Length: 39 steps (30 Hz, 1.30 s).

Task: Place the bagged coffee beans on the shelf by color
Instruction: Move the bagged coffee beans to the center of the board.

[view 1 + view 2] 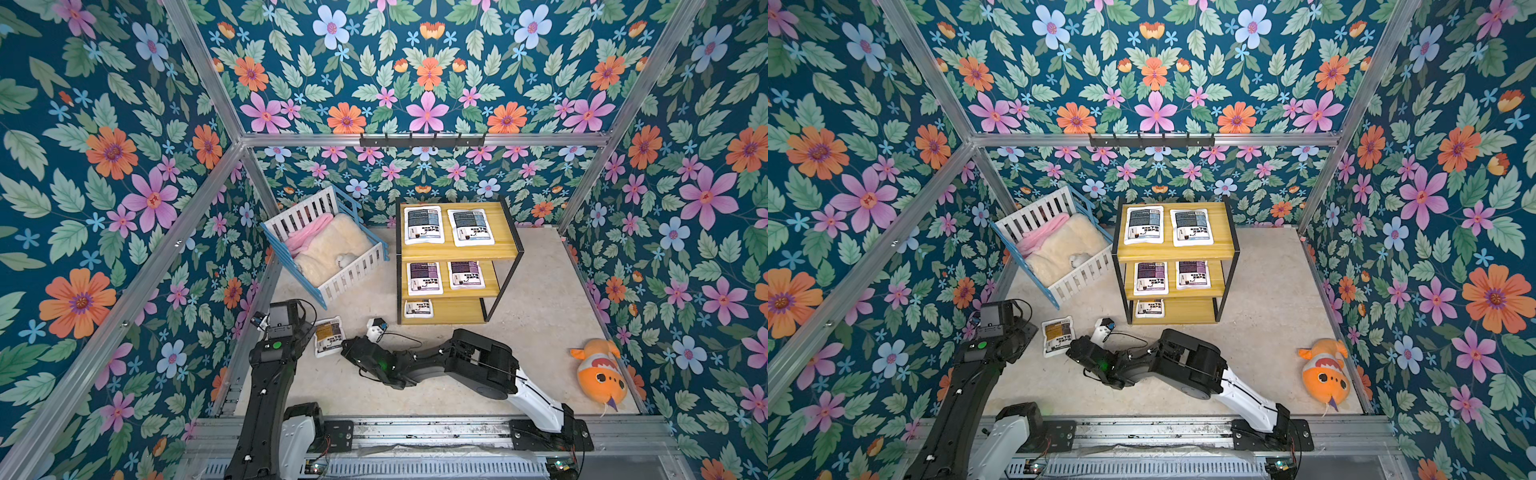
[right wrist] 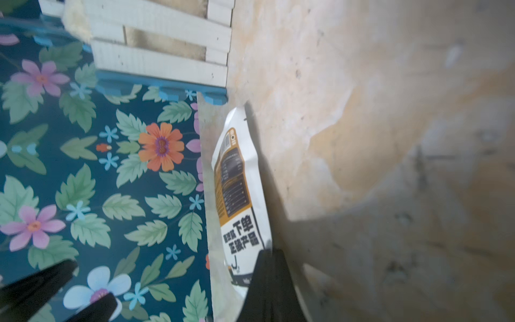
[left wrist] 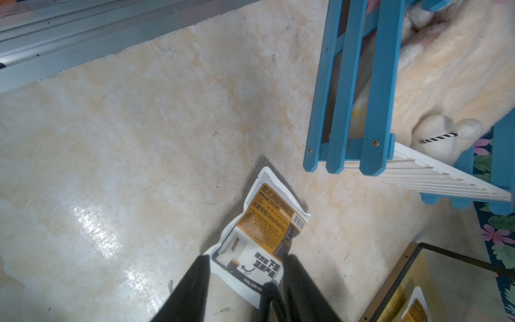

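On the shelf (image 1: 459, 253) lie five pouches, sorted by color; the last, yellow pouch (image 1: 328, 336) lies on the table, pinched by the right fingers (image 2: 269, 281), the half-open left fingers (image 3: 195, 284) well above it.

Shelf (image 1: 505, 245): three stepped yellow wooden boards in a thin black frame, standing on the floor. Top board: two blue-grey-labelled pouches (image 1: 424, 224) flat, side by side. Middle board: two purple-labelled pouches (image 1: 424, 278) flat, side by side. Bottom board: one pouch (image 1: 418, 308), label mostly hidden. Yellow-brown pouch (image 1: 329, 336): on the floor in front of the crib, white, dark-labelled, black text below.
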{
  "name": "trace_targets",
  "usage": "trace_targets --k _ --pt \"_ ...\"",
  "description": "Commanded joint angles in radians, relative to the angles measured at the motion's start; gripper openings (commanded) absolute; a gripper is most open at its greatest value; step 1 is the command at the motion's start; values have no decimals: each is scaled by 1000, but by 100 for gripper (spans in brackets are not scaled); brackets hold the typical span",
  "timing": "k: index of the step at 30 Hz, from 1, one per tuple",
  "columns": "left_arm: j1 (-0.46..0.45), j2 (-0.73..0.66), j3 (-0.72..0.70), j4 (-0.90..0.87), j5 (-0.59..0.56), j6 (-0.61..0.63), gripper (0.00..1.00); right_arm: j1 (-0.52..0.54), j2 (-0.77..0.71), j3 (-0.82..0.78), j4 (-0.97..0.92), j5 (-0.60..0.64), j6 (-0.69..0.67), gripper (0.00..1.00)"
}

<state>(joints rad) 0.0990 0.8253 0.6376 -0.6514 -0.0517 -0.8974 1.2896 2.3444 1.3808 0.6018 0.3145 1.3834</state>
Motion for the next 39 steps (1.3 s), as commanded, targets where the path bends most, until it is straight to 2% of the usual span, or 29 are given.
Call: trace_targets --k 1,5,9,11,13,15,18,20,21,24,26,29,31,32,34,35,37,39 --pt "2 -22 12 -23 -12 21 49 0 -95 -130 99 29 -2 0" --pt "2 -53 15 -33 7 39 49 -27 -296 -409 241 -9 -17 0" --pt "1 -80 2 -29 72 53 48 -78 -486 -648 244 -180 -51 0" --pt "0 -105 -29 -1 143 58 44 -114 -586 -797 233 -287 -26 0" --pt "-1 -125 -66 26 209 46 42 -140 -697 -958 240 -339 19 0" --pt "-6 -137 -95 36 267 43 40 -156 -844 -1099 208 -340 60 0" --pt "-32 -180 -153 65 332 27 37 -175 -1087 -1230 0 -298 65 0" --pt "-103 -206 -199 116 378 -9 36 -186 -1268 -1281 -197 -249 45 0" --pt "-167 -207 -216 135 372 -35 35 -206 -1348 -1302 -266 -248 42 0" --pt "-458 -186 -273 254 282 -183 35 -329 -1544 -1393 -388 -320 43 0" --pt "-655 -127 -320 402 217 -297 35 -416 -1647 -1429 -439 -374 22 0" --pt "-873 18 -356 628 153 -393 35 -527 -1706 -1418 -524 -439 -44 0" --pt "-946 146 -362 780 153 -418 35 -568 -1696 -1402 -550 -469 -73 2" --pt "-976 216 -362 873 163 -430 35 -579 -1681 -1401 -551 -487 -75 9" --pt "-1009 337 -351 1026 189 -449 35 -582 -1653 -1392 -580 -499 -76 15" --pt "-1019 392 -344 1098 202 -457 35 -581 -1649 -1383 -613 -497 -76 21" --pt "-1028 474 -328 1193 223 -465 34 -581 -1671 -1365 -703 -467 -43 46" --pt "-1033 533 -318 1275 243 -477 33 -579 -1735 -1374 -737 -464 47 54"
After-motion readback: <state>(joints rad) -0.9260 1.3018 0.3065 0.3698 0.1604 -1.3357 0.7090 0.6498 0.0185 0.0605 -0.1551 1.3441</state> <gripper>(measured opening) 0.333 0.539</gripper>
